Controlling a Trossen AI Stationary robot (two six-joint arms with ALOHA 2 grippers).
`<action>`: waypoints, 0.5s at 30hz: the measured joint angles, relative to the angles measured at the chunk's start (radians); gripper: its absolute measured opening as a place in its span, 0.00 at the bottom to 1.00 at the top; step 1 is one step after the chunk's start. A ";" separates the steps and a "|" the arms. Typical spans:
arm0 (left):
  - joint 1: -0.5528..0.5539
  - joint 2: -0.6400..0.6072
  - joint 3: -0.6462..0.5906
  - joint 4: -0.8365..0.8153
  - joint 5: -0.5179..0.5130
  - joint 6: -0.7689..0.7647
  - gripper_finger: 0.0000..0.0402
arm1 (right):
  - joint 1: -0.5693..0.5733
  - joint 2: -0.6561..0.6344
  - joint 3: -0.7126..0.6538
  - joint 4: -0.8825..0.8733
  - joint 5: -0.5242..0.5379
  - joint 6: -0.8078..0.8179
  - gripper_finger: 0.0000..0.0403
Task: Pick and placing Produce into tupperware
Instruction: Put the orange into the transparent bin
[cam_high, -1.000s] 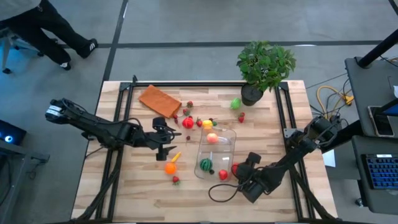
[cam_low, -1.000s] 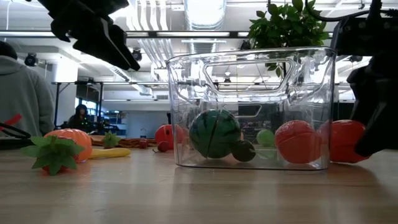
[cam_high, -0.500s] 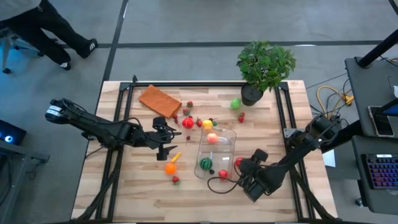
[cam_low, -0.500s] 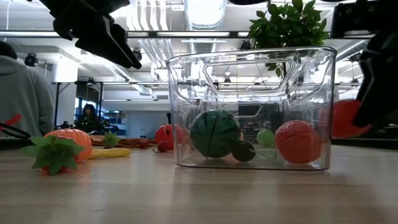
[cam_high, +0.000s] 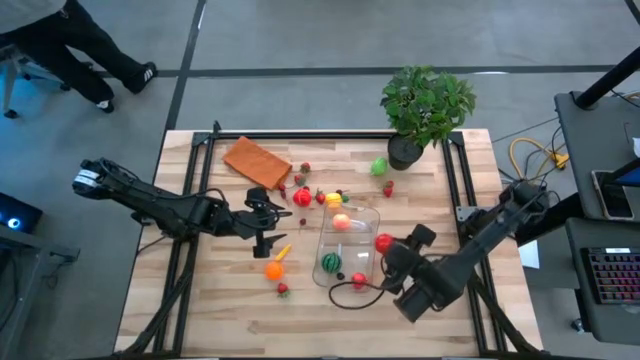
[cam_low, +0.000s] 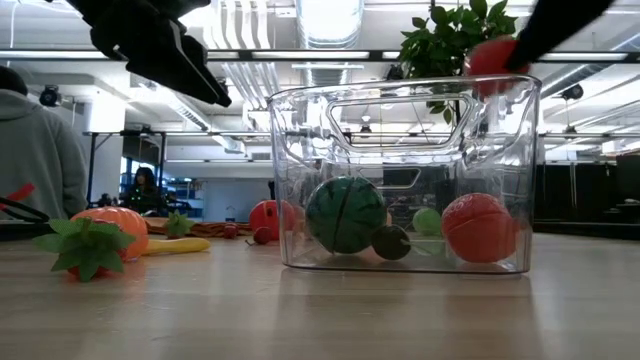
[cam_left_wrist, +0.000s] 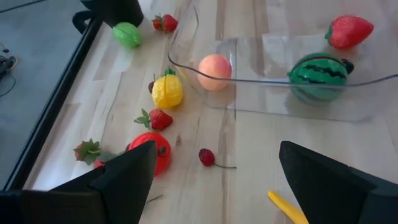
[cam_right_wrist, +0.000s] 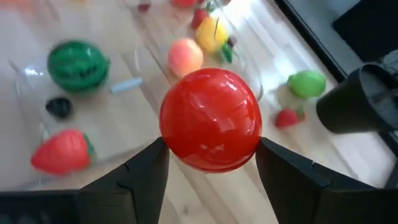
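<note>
The right gripper (cam_right_wrist: 210, 158) is pinching a glossy red ball-shaped toy fruit (cam_right_wrist: 210, 119) between its two dark fingers (cam_right_wrist: 140, 177), one finger pressing on each side of it. In the high view this red fruit (cam_high: 384, 242) is hanging just beside the right-hand rim of the clear rectangular plastic tupperware tub (cam_high: 362, 216), level with the rim's top in the low view (cam_low: 492, 55).

Inside the tub are lying a green striped watermelon toy (cam_low: 345, 214), a red strawberry toy (cam_right_wrist: 60, 152), a small dark piece (cam_low: 392, 241) and a peach-coloured round fruit (cam_left_wrist: 214, 71).

The left gripper (cam_high: 266, 228) is hovering over the wooden table (cam_high: 200, 300) to the left of the tub, its fingers spread apart and holding nothing. Near it are lying an orange round fruit (cam_high: 273, 270), a yellow banana-like piece (cam_high: 284, 252) and a small strawberry (cam_high: 283, 290).
</note>
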 joint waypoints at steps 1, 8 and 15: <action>0.000 0.000 -0.001 0.000 -0.006 0.000 0.81 | -0.015 -0.013 0.002 0.015 0.000 -0.017 0.56; 0.005 0.000 -0.006 -0.007 -0.071 -0.086 0.81 | -0.174 -0.142 -0.095 0.421 -0.236 -0.273 0.56; 0.053 0.000 -0.009 -0.221 -0.011 -0.541 0.81 | -0.333 -0.143 -0.197 0.670 -0.530 -0.323 0.63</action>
